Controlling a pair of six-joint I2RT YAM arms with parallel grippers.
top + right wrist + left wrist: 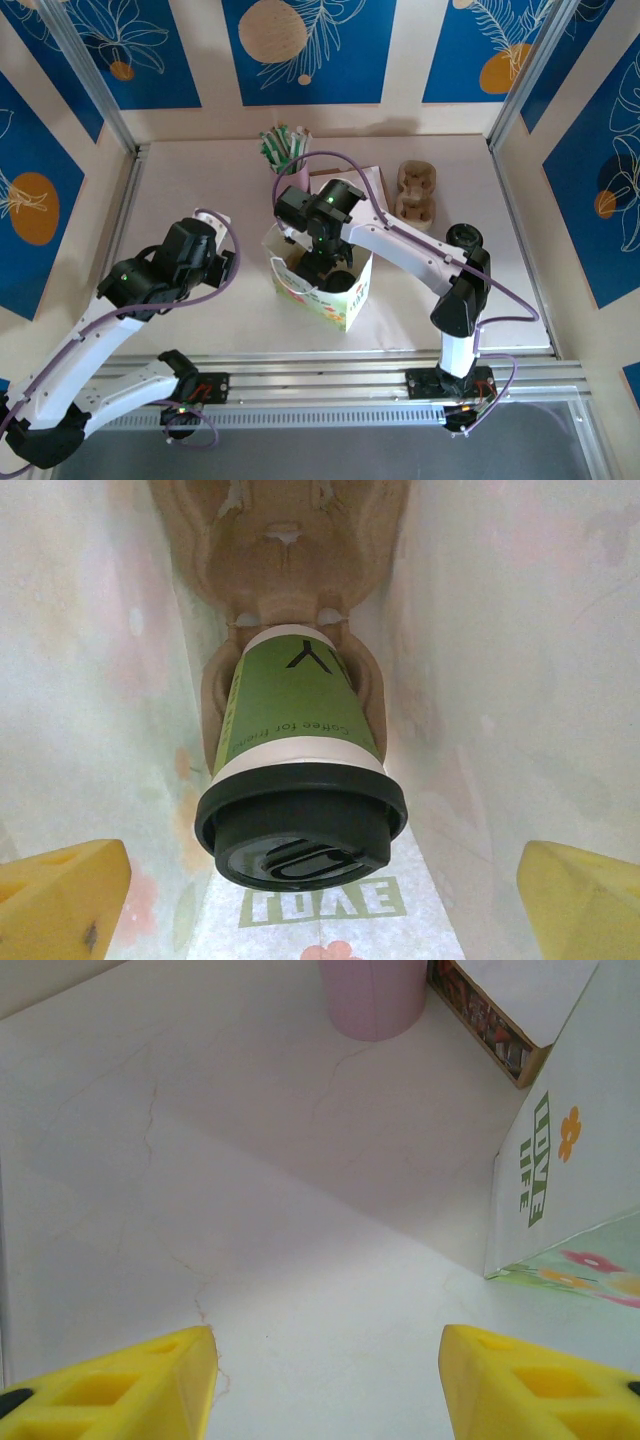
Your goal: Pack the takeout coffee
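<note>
R gripper (322, 900) is down inside paper bag (520, 660), fingers spread wide, clear of takeout coffee (300, 770). Coffee sits lid-on in pulp carrier (285, 540) at bag bottom. L gripper (330, 1385) also spread, over table (200, 1180) beside bag, near pink cup (372, 995).

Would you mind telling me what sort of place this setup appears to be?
Probably a robot test cell staged as a café packing station: two arms bolted to an aluminium rail, printed blue panels walling the table, and takeout props, a lidded coffee cup inside a paper bag.
</note>
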